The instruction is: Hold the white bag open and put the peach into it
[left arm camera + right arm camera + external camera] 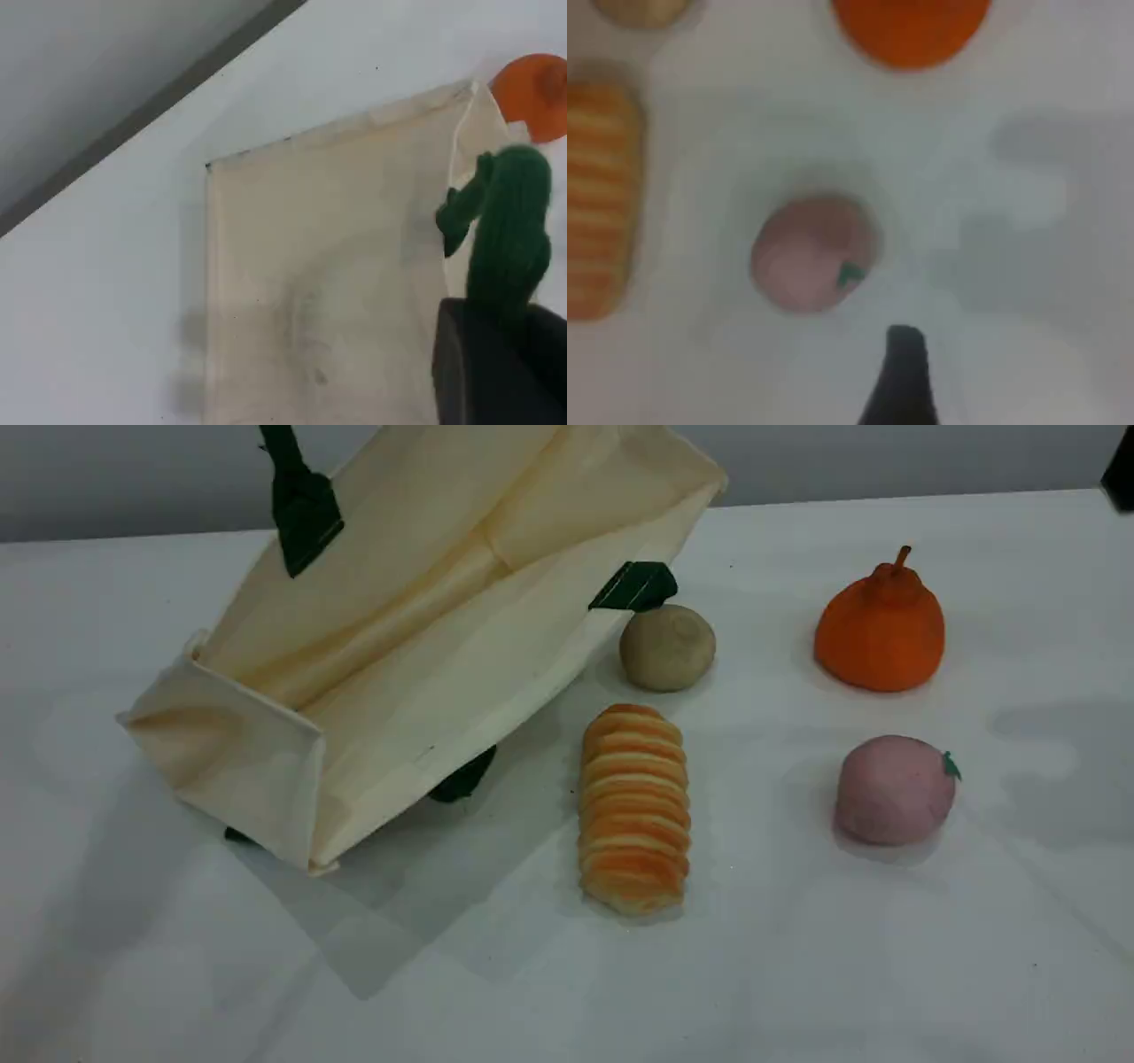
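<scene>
Left end effector (496, 354) pinches white bag's (425, 646) green handle (509, 230); right spread above peach (813, 252).

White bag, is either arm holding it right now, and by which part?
Yes: the left gripper is shut on the white bag by its green rope handle. The right gripper holds nothing.

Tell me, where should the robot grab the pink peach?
Probably around the round middle of the peach, coming straight down from above. It sits alone on the table, and the right gripper already hangs open over it. Its leaf pokes sideways, so avoid that side.
</scene>
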Available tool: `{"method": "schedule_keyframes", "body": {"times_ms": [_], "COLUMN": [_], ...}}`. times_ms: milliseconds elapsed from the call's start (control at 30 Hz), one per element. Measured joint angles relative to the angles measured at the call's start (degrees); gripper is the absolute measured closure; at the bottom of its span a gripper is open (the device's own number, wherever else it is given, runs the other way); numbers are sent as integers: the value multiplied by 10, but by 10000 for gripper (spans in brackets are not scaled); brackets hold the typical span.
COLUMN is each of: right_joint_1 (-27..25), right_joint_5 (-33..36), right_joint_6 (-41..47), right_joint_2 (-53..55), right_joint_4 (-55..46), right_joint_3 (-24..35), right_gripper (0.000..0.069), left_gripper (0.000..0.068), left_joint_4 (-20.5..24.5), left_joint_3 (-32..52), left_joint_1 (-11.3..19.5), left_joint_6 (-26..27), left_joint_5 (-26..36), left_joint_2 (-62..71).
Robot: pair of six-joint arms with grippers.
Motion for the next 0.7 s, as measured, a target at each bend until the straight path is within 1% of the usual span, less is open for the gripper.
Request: {"method": "schedule_keyframes", "body": {"times_ms": [100, 300, 433, 600, 700], "right_joint_1": [0, 4, 30, 74, 92], "right_joint_5": [27, 28, 23, -13, -20], "right_joint_6": [-19, -72, -83, -83, -83], "right_joint_2": [27, 73, 104, 144, 170], "right_joint_4": [34, 104, 111, 104, 103], "right_joint_3": [0, 0, 0, 0, 0], "right_gripper": [139, 139, 139, 139, 139], "left_gripper": [587, 587, 587, 587, 587], "left_joint_4": [0, 0, 0, -2, -2], "left_joint_3": [0, 0, 0, 0, 0], "left_joint_1": [0, 0, 0, 0, 0], "left_joint_6": [0, 0, 1, 1, -3], "left_joint_5": [0, 0, 0, 0, 0], "left_joint_2": [0, 1, 1, 1, 1]}}
